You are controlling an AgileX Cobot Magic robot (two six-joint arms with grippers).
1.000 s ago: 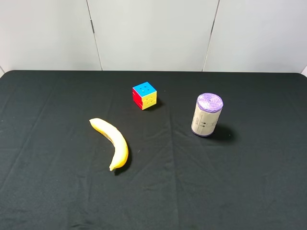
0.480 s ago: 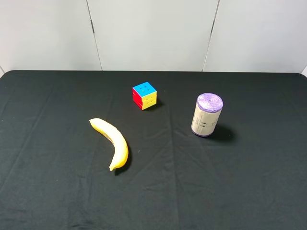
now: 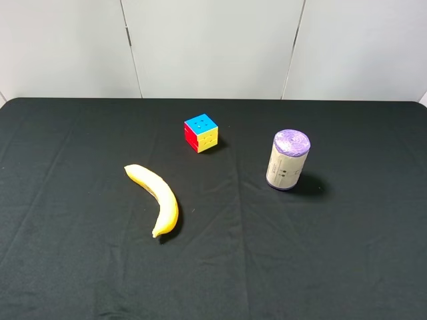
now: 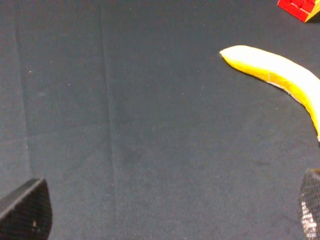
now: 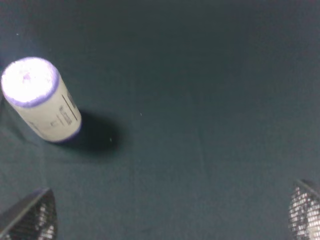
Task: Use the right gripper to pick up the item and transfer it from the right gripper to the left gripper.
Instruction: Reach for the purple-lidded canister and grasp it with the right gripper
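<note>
item (image 3: 288, 161) upright, bare cloth (image 3: 347, 233) all round | cube (image 3: 201, 133), banana (image 3: 155, 197) well apart, leftward

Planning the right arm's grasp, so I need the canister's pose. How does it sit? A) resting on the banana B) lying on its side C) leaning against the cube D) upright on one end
D: the canister stands on one purple end, apart from the puzzle cube and banana.

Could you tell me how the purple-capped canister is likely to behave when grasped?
The canister stands upright and taller than wide, so an off-centre nudge may tip it; once down, its round body would probably roll. Its paper label looks smooth, so possibly slippery.
</note>
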